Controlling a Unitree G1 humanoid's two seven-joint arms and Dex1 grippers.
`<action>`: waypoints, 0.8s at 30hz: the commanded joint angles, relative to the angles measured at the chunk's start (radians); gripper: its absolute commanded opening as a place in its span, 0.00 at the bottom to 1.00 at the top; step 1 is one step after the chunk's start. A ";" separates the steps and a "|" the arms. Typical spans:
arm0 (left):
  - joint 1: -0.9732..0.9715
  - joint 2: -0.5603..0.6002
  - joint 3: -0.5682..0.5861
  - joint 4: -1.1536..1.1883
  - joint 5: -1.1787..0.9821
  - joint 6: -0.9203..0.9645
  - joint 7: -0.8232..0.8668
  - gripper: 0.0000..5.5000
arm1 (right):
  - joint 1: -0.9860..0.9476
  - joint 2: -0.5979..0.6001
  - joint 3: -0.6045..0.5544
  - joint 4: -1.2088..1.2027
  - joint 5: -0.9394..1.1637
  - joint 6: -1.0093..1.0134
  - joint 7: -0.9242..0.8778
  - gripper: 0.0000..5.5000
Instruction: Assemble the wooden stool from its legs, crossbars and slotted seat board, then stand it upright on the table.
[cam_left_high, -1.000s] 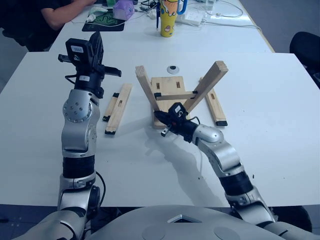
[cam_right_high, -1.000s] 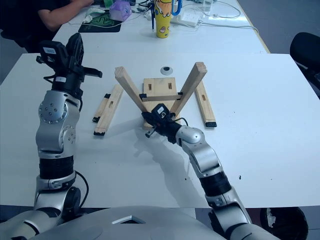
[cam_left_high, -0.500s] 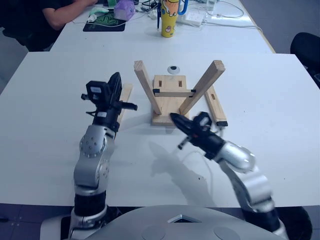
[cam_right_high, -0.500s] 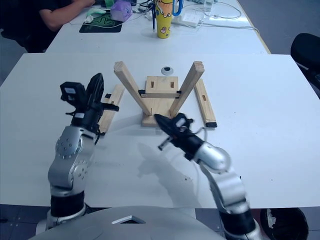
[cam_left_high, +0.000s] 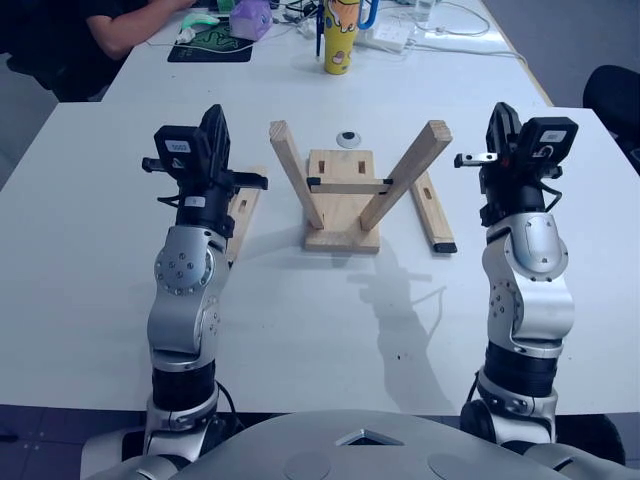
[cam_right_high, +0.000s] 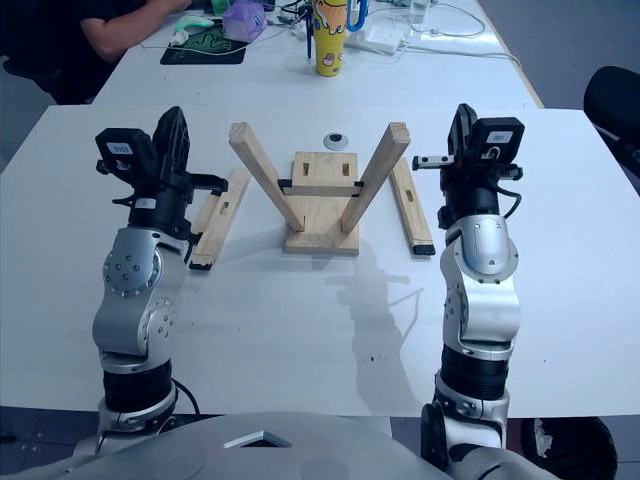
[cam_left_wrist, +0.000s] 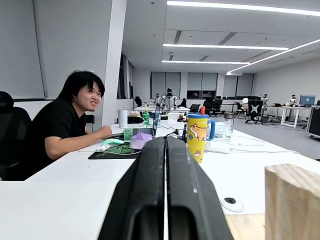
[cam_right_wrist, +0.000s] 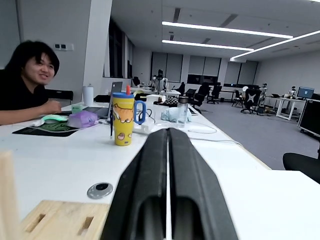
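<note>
"While both arms stood raised over the white worktop (cam_left_high: 560, 250), where was the stool?"

"The pale slotted seat board (cam_left_high: 342, 238) lay flat in the middle. Two square-cut wooden legs (cam_left_high: 296, 175) rose from it in a V, with a thin crossbar (cam_left_high: 350, 186) between them."

"And the loose parts?"

"One flat wooden leg (cam_right_high: 412, 215) lay pointing away from the robot, between the assembly and the right end effector (cam_left_high: 497, 128). A slotted wooden leg and a crossbar lay the same way beside the left end effector (cam_left_high: 214, 130). Both end effectors were clenched on nothing. I judged each arm nearer to its own side."
</note>
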 joint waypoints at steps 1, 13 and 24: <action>-0.019 0.011 0.001 0.004 0.016 0.018 -0.011 0.00 | -0.011 0.016 -0.011 -0.011 0.005 0.016 -0.019 0.00; -0.077 0.021 -0.296 0.136 0.005 0.146 -0.223 0.00 | 0.013 -0.087 0.314 0.007 0.029 0.153 0.249 0.00; -0.030 0.097 0.051 0.066 0.155 0.080 0.026 0.00 | 0.038 -0.082 0.028 0.062 -0.007 0.175 0.059 0.00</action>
